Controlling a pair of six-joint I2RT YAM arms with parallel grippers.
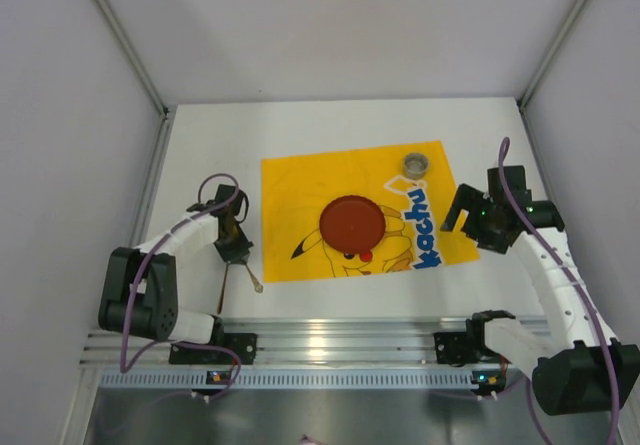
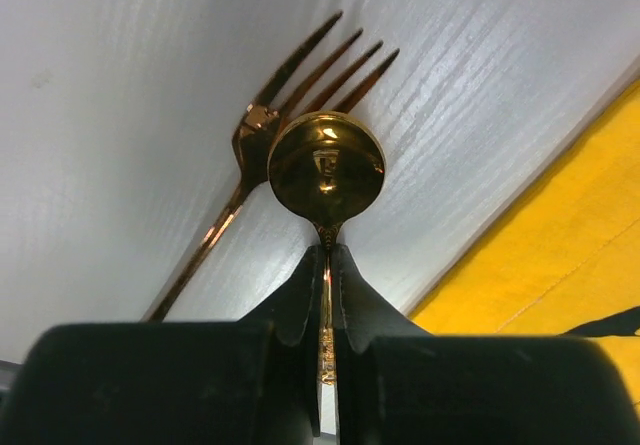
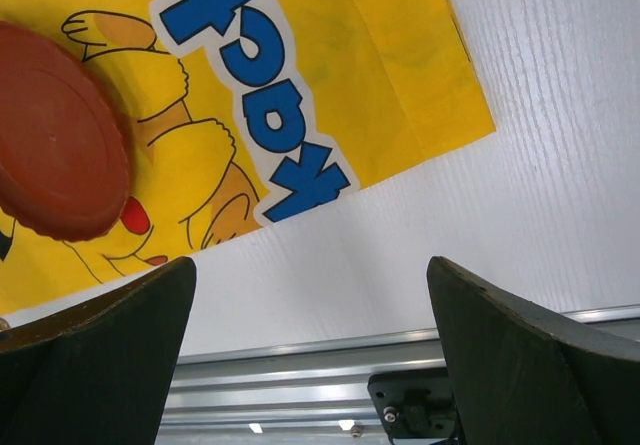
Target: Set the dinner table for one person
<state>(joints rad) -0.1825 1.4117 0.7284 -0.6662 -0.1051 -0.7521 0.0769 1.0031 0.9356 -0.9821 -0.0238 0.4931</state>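
One spoon, handle behind left fingers

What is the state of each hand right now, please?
Left hand: closed, holding the spoon.
Right hand: open, holding nothing.

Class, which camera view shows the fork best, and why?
Left wrist view: the fork lies close up, four tines distinct. Top external shows at most a thin sliver; right wrist shows none of it.

Top camera looks down; wrist cameras — low, close — share the yellow mat (opposite edges).
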